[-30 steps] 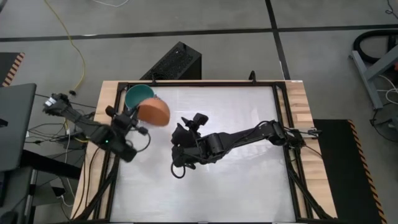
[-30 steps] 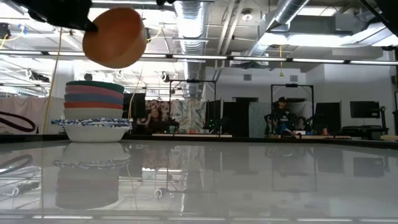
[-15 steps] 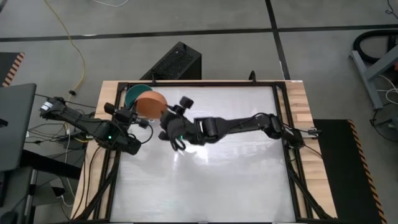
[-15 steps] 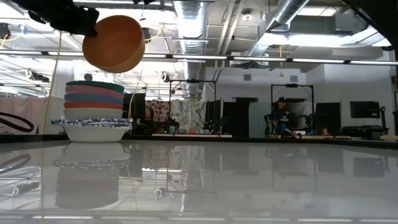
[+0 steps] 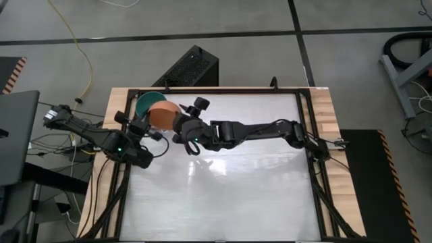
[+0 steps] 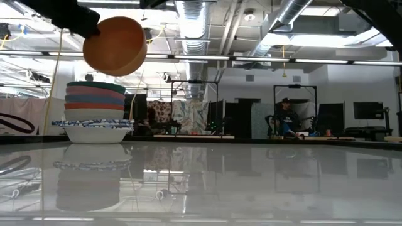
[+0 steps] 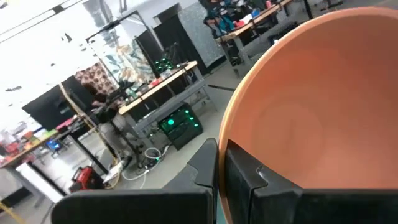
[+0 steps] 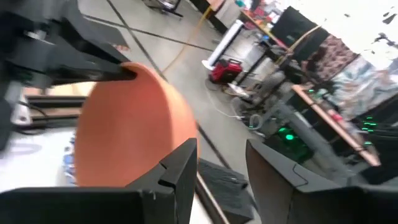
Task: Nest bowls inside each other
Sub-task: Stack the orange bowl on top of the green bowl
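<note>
Left gripper [image 5: 150, 126] pinching the rim of a smooth round orange bowl [image 5: 161, 115], aloft over the nested stack [image 6: 96, 114] at the glossy table's [image 5: 256, 196] far-left corner; right gripper [image 5: 183, 135] spread beside it.

Overhead, table-level and 2 close wrist views, all sharing orange bowl [image 5: 163, 115].

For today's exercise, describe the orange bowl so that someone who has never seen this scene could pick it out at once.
Find the stack of bowls at the table's far left corner. The orange bowl hangs tilted in the air above it, pinched at the rim by the left gripper. It alone is off the stack.
</note>
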`<move>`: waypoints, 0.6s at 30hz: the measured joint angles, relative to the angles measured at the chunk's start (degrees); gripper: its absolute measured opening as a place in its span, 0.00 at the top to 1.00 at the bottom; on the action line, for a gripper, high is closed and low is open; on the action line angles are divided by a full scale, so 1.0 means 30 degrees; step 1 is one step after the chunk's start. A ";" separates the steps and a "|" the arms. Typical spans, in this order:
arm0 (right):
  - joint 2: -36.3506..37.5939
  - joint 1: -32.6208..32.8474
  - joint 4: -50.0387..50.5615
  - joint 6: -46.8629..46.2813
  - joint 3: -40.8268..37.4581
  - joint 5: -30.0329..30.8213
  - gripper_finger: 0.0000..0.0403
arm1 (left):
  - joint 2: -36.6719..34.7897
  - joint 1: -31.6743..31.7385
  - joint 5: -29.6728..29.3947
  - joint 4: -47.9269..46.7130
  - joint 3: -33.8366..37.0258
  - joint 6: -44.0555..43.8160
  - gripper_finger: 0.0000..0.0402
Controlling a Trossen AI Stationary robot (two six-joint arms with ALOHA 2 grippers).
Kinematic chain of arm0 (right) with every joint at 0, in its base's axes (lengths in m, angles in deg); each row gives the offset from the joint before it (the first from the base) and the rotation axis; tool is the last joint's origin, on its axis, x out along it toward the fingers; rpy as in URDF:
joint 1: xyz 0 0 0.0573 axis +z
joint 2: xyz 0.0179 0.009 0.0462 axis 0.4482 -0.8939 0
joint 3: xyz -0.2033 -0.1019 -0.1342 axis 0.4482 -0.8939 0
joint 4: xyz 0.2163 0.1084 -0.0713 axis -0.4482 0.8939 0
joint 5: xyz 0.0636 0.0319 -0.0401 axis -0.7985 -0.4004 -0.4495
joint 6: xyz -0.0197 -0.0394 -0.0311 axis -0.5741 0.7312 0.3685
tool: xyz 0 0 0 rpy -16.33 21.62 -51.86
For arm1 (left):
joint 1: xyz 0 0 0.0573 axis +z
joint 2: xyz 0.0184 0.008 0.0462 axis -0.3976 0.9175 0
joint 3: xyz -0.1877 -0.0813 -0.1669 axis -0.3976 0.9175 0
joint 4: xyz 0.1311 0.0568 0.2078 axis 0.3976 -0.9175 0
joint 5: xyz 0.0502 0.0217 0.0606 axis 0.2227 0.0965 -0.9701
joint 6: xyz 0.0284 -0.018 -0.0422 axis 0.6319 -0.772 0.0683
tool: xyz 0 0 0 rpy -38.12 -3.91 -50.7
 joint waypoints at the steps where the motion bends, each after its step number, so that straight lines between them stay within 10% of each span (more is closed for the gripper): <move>1: 0.0000 0.0049 0.0061 0.0201 0.0000 0.0206 0.61 | 0.0007 -0.0134 0.0000 0.0638 -0.0004 0.0725 1.00; 5: 0.0000 0.0478 0.0298 0.0739 0.0000 0.0650 0.61 | -0.0033 -0.0926 0.1649 0.4031 -0.0007 0.3992 1.00; 11: 0.0000 0.1539 0.1516 0.0758 0.0007 0.2737 0.61 | -0.0191 -0.1065 0.9725 1.1725 -0.0007 1.2088 1.00; 18: 0.0007 0.3890 0.4025 0.0755 0.0029 0.9755 0.61 | -0.0544 0.2637 1.0905 1.5688 -0.0015 1.6352 1.00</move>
